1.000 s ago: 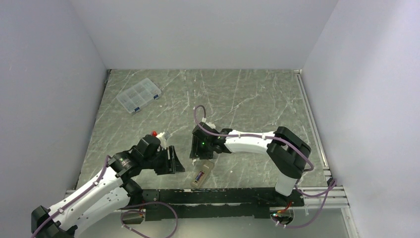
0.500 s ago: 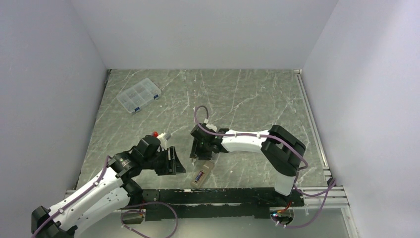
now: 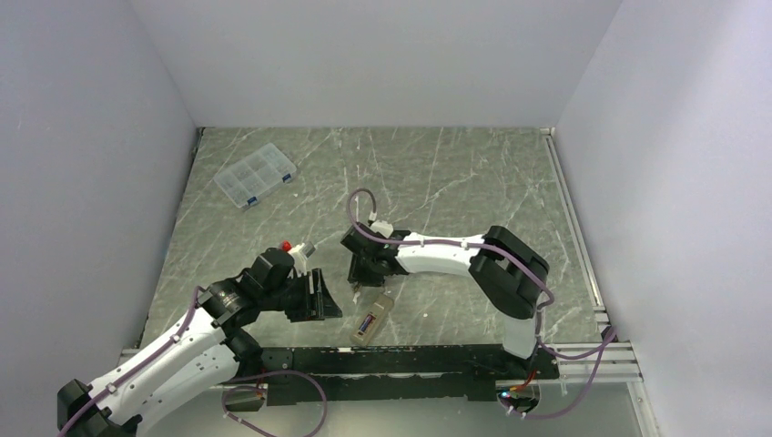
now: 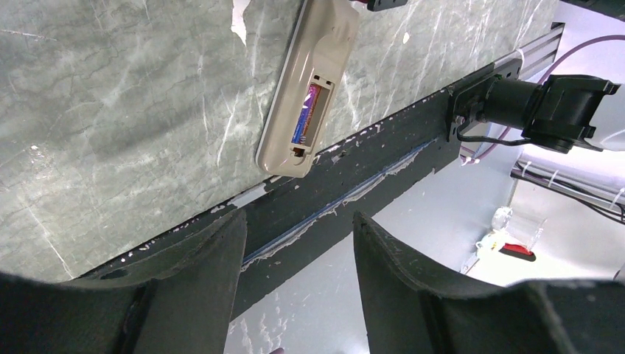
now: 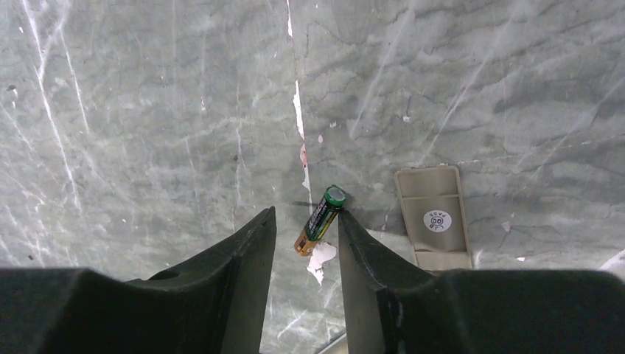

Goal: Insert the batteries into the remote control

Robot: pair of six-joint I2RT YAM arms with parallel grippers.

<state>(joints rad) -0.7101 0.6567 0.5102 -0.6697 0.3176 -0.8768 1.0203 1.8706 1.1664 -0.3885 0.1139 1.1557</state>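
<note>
The remote control (image 3: 372, 318) (image 4: 309, 81) lies back up near the table's front edge, its bay uncovered with one purple battery (image 4: 308, 114) in it. A second battery (image 5: 320, 220), green and black with a gold end, lies on the table between the fingers of my right gripper (image 5: 306, 214) (image 3: 361, 278). It touches the right finger, with a gap to the left one; the jaws are open. My left gripper (image 4: 298, 221) (image 3: 323, 296) hovers open and empty just left of the remote.
A flat beige cover piece (image 5: 433, 217) lies right beside the loose battery. A clear compartmented box (image 3: 256, 175) sits at the back left. A black rail (image 3: 410, 360) runs along the near table edge, close to the remote.
The right arm has shifted a little to the left and its jaws have narrowed around the loose battery. The left arm and the remote have not moved.
</note>
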